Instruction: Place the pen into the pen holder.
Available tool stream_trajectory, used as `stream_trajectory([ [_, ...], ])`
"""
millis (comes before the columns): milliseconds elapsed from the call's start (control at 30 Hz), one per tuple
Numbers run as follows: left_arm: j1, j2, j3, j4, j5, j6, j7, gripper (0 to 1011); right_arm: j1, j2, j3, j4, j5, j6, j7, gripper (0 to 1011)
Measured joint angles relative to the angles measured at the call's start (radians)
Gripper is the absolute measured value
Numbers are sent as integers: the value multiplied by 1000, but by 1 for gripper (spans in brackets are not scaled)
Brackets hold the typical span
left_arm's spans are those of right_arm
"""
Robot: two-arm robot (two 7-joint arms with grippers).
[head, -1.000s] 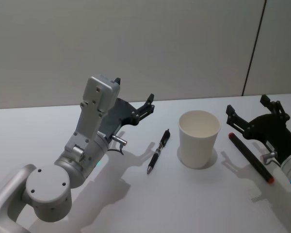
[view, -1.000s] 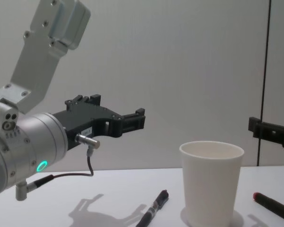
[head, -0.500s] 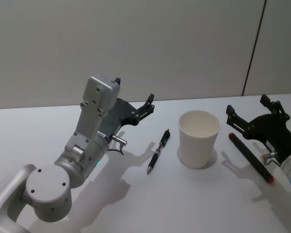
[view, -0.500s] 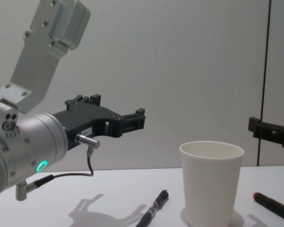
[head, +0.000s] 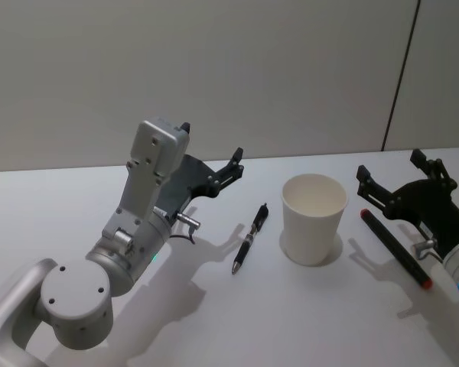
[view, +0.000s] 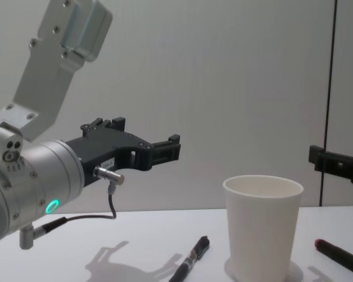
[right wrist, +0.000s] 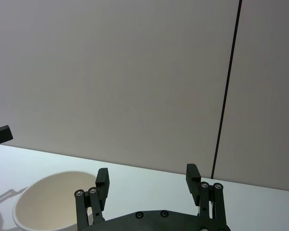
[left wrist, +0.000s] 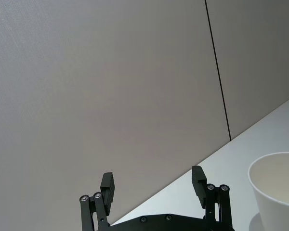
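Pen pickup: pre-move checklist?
1. Pen lies free, left of cup, nothing touching it: ok.
2. Cup upright, mouth unobstructed: ok.
3. Left gripper open and empty: ok.
4. Left gripper over pen: not ok; it hangs raised, off to the pen's left.
5. Right gripper open, right of cup, out of the pen-to-cup path: ok.
6. Target unambiguous: cannot tell; a red-tipped marker also lies right of cup.
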Motion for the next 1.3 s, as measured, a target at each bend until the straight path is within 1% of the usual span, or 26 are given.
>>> stream_trajectory([
  [1300, 0, 0, 0, 0, 0, 0, 0, 1001, 0, 0, 0, 0, 0, 0, 0, 1001],
])
